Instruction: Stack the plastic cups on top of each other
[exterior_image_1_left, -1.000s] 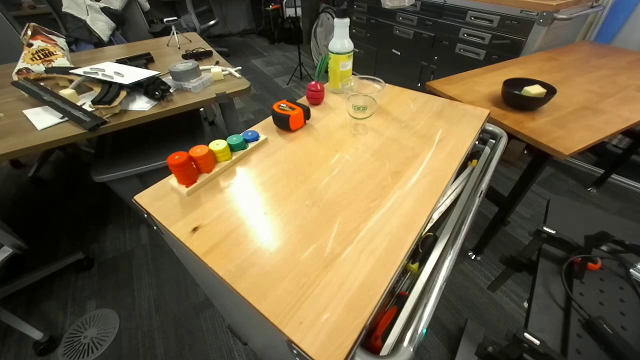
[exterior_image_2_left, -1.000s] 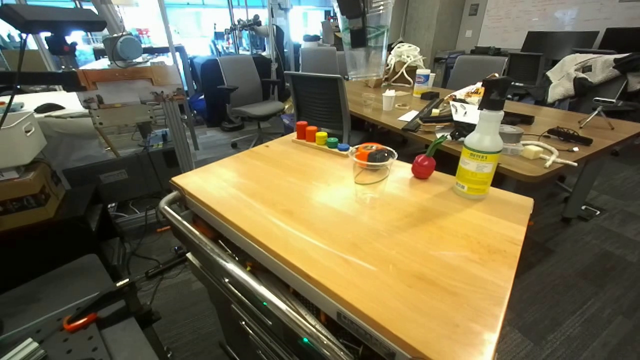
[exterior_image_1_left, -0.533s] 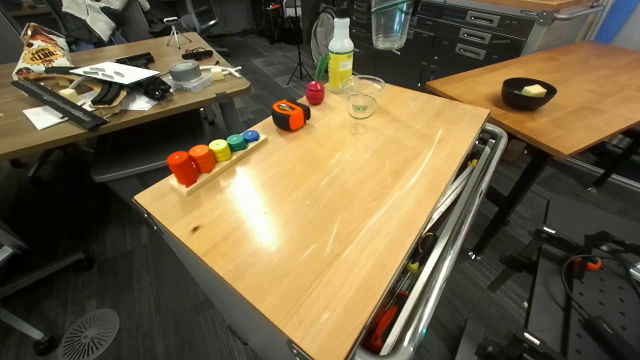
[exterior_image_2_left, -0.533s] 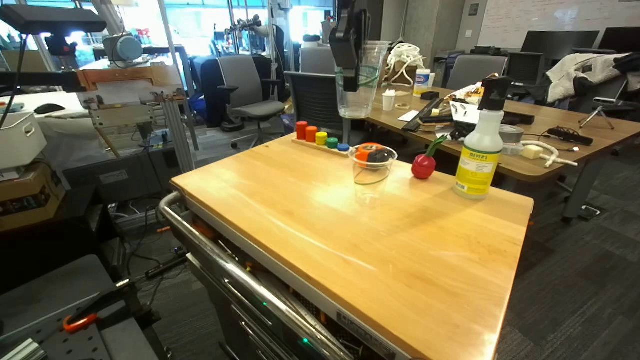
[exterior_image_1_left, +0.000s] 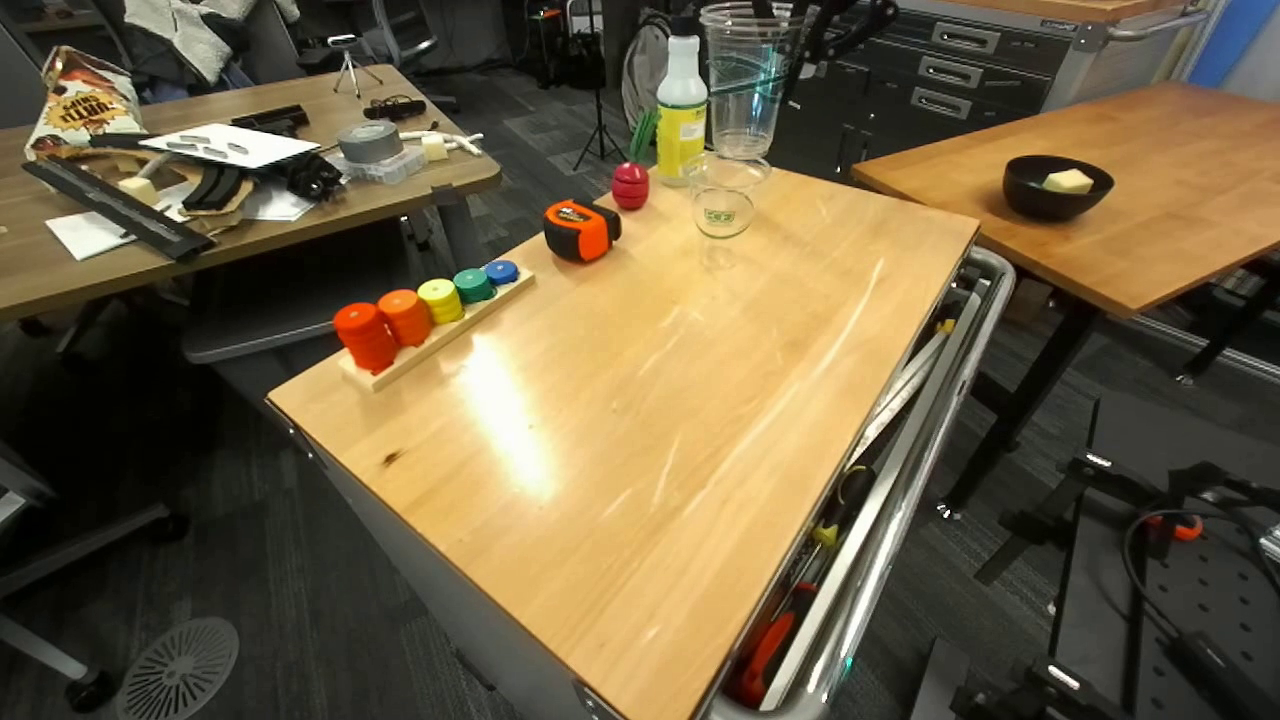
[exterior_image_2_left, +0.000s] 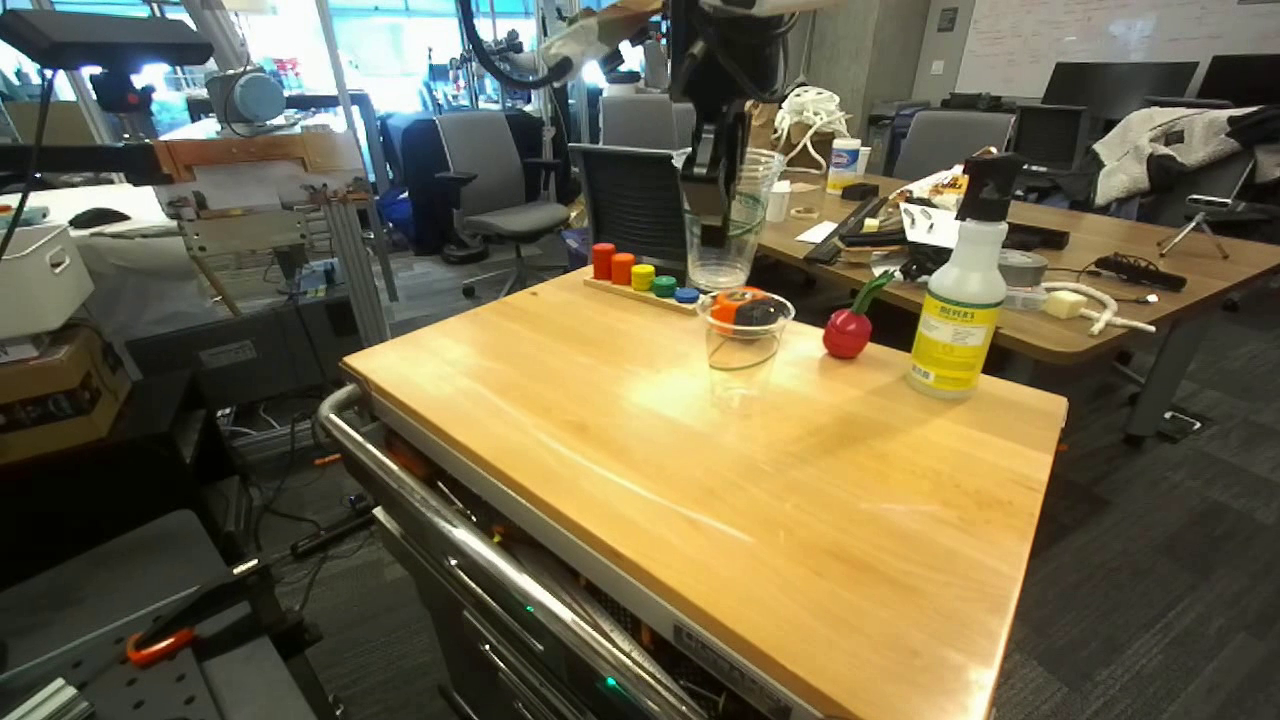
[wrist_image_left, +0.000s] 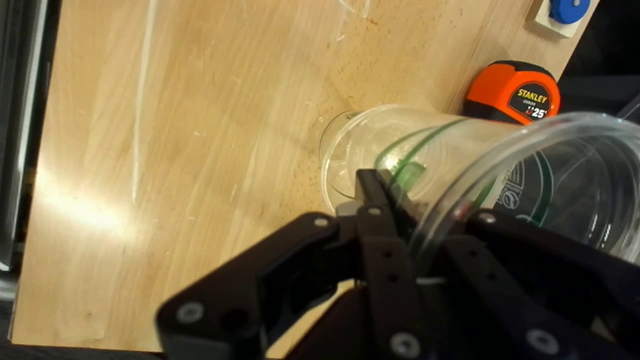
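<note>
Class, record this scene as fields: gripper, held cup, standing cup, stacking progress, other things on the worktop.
Gripper: closed on held cup
Held cup: clear plastic; single or nested, cannot tell
Standing cup: clear plastic, upright on wooden worktop
Stacking: held cup not yet inside standing cup
Others: tape measure, radish-shaped toy, spray bottle, row of coloured discs

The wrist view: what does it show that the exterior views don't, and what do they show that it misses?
Only the wrist view shows readable STANLEY lettering on the tape measure. Only the exterior views show the red discs, orange discs, yellow discs and green discs. All share the tape measure, the blue disc, the standing plastic cup and the fingers gripping the held plastic cup, possibly two nested.
</note>
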